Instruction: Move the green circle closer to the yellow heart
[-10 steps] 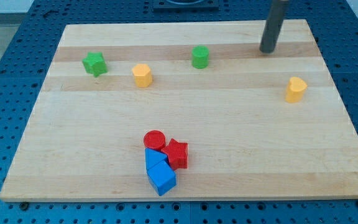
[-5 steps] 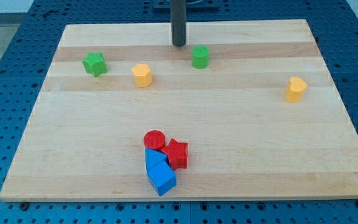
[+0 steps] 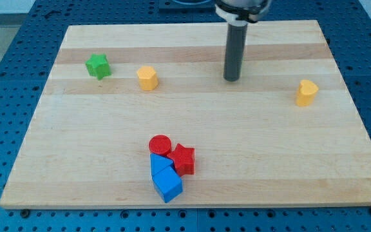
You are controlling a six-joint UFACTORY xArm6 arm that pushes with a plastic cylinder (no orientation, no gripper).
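Green circle hidden from sight, my tip (image 3: 231,78) left of yellow heart (image 3: 306,93).

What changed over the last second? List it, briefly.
My tip swept from the view's top right to the left, past the green circle, then back right and lower. The green circle no longer shows, likely hidden behind the rod. The yellow heart, green star and red-and-blue cluster stayed put.

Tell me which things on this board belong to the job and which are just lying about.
Job: yellow heart; my tip, between the yellow hexagon and the heart; the green circle does not show.
Lying about: green star, yellow hexagon, red circle, red star, upper blue block, lower blue block.
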